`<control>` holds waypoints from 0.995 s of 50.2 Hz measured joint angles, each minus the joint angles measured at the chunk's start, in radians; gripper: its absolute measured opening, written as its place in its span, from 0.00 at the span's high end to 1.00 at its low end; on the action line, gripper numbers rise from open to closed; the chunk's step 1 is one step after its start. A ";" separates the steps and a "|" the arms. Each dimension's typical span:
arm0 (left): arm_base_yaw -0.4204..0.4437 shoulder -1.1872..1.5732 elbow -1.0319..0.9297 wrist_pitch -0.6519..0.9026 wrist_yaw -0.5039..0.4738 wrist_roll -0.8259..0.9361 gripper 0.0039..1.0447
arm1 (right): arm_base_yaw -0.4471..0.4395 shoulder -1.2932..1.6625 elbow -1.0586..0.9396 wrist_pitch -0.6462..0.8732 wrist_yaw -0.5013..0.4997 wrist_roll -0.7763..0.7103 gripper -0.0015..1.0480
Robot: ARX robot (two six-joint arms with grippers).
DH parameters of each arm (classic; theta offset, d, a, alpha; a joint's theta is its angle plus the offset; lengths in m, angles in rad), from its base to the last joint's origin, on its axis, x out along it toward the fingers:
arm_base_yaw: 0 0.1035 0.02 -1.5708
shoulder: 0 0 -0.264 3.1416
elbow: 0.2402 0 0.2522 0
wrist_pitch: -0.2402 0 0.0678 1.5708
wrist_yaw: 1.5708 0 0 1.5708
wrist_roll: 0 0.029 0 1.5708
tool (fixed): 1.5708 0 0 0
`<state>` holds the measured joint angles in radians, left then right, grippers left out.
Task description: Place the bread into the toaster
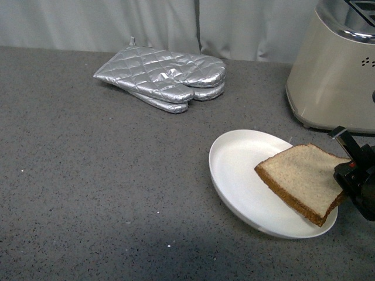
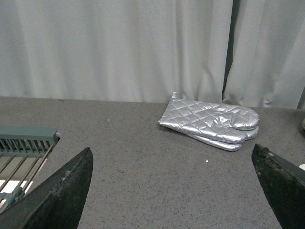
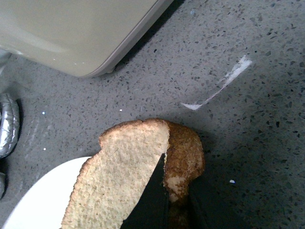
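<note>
A slice of light brown bread (image 1: 302, 178) with a dark crust hangs tilted just above the right half of a round white plate (image 1: 240, 170). My right gripper (image 1: 345, 175) is shut on the bread's right edge. Seen from the right wrist, the bread (image 3: 119, 171) is pinched between the black fingers (image 3: 153, 200), its crust edge bent over. The beige toaster (image 1: 337, 76) stands behind the plate at the far right, and its rounded lower body (image 3: 71, 33) fills one corner of the right wrist view. My left gripper (image 2: 176, 191) is open over bare countertop.
Silver quilted oven mitts (image 1: 164, 76) lie stacked at the back centre of the grey speckled countertop (image 1: 88, 175), below a grey curtain. A green-grey wire rack (image 2: 24, 148) shows at the edge of the left wrist view. A white smear (image 3: 219, 90) marks the counter near the toaster.
</note>
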<state>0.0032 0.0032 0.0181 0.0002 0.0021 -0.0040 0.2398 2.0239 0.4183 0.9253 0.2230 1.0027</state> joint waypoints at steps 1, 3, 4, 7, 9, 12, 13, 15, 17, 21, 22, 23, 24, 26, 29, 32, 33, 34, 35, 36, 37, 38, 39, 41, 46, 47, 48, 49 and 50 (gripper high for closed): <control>0.000 0.000 0.000 0.000 0.000 0.000 0.06 | 0.000 -0.006 0.000 -0.004 -0.002 0.000 0.97; 0.000 0.000 0.000 0.000 0.000 0.000 0.06 | -0.001 -0.017 0.000 -0.008 -0.007 -0.001 0.97; 0.000 0.000 0.000 0.000 0.000 0.000 0.06 | -0.001 -0.024 0.000 -0.009 -0.011 -0.002 0.97; 0.000 0.000 0.000 0.000 0.000 0.000 0.06 | 0.000 -0.044 0.002 -0.015 -0.015 -0.005 0.97; 0.000 0.000 0.000 0.000 0.000 0.000 0.06 | 0.000 -0.058 0.002 -0.021 -0.016 -0.005 0.97; 0.000 0.000 0.000 0.000 0.000 0.000 0.06 | 0.000 -0.074 0.002 -0.027 -0.017 -0.005 0.97; 0.000 0.000 0.000 0.000 0.000 0.000 0.06 | 0.000 -0.078 0.002 -0.029 -0.017 -0.006 0.97; 0.000 0.000 0.000 0.000 0.000 0.000 0.06 | 0.000 -0.097 0.001 -0.039 -0.016 -0.008 0.97; 0.000 0.000 0.000 0.000 0.000 0.000 0.06 | 0.000 -0.118 -0.001 -0.055 -0.016 -0.008 0.97; 0.000 0.000 0.000 0.000 0.000 0.000 0.06 | 0.002 -0.168 -0.006 -0.085 -0.015 -0.014 0.97; 0.000 0.000 0.000 0.000 0.000 0.000 0.06 | 0.002 -0.183 -0.008 -0.091 -0.016 -0.022 0.97; 0.000 0.000 0.000 0.000 0.000 0.000 0.06 | 0.003 -0.201 -0.010 -0.098 -0.015 -0.027 0.97; 0.000 0.000 0.000 0.000 0.000 0.000 0.06 | 0.003 -0.231 -0.010 -0.113 -0.015 -0.033 0.97; 0.000 0.000 0.000 0.000 0.000 0.000 0.06 | 0.005 -0.276 -0.010 -0.134 -0.016 -0.044 0.97; 0.000 0.000 0.000 0.000 0.000 0.000 0.06 | 0.005 -0.341 -0.011 -0.164 -0.015 -0.062 0.97; 0.000 0.000 0.000 0.000 0.000 0.000 0.06 | 0.005 -0.415 -0.011 -0.204 -0.013 -0.080 0.97; 0.000 0.000 0.000 0.000 0.000 0.000 0.06 | 0.005 -0.430 -0.011 -0.212 -0.012 -0.082 0.97; 0.000 0.000 0.000 0.000 0.000 0.000 0.06 | 0.005 -0.460 -0.011 -0.228 -0.011 -0.089 0.97; 0.000 0.000 0.000 0.000 0.000 0.000 0.06 | 0.003 -0.490 -0.011 -0.246 -0.010 -0.094 0.97; 0.000 0.000 0.000 0.000 0.000 0.000 0.06 | 0.002 -0.505 -0.011 -0.255 -0.008 -0.100 0.97; 0.000 0.000 0.000 0.000 0.000 0.000 0.06 | 0.000 -0.536 -0.011 -0.275 -0.005 -0.106 0.97; 0.000 0.000 0.000 0.000 0.000 0.000 0.06 | -0.001 -0.552 -0.011 -0.284 -0.003 -0.111 0.97; 0.000 0.000 0.000 0.000 0.000 0.000 0.06 | -0.005 -0.583 -0.010 -0.304 -0.002 -0.117 0.97; 0.000 0.000 0.000 0.000 0.000 0.000 0.06 | -0.014 -0.643 -0.008 -0.343 0.006 -0.130 0.97; 0.000 0.000 0.000 0.000 0.000 0.000 0.06 | -0.054 -0.798 0.016 -0.454 0.039 -0.178 0.97; 0.000 0.000 0.000 0.000 0.000 0.000 0.06 | -0.064 -0.817 0.022 -0.468 0.043 -0.184 0.97; 0.000 0.000 0.000 0.000 0.000 0.000 0.06 | -0.073 -0.846 0.031 -0.487 0.050 -0.192 0.97; 0.000 0.000 0.000 0.000 0.000 0.000 0.06 | -0.078 -0.858 0.036 -0.496 0.054 -0.193 0.97; 0.000 0.000 0.000 0.000 0.000 0.000 0.06 | -0.089 -0.879 0.045 -0.513 0.063 -0.203 0.97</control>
<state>0.0032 0.0032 0.0181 0.0002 0.0021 -0.0040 0.1513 1.1450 0.4637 0.4122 0.2859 0.8001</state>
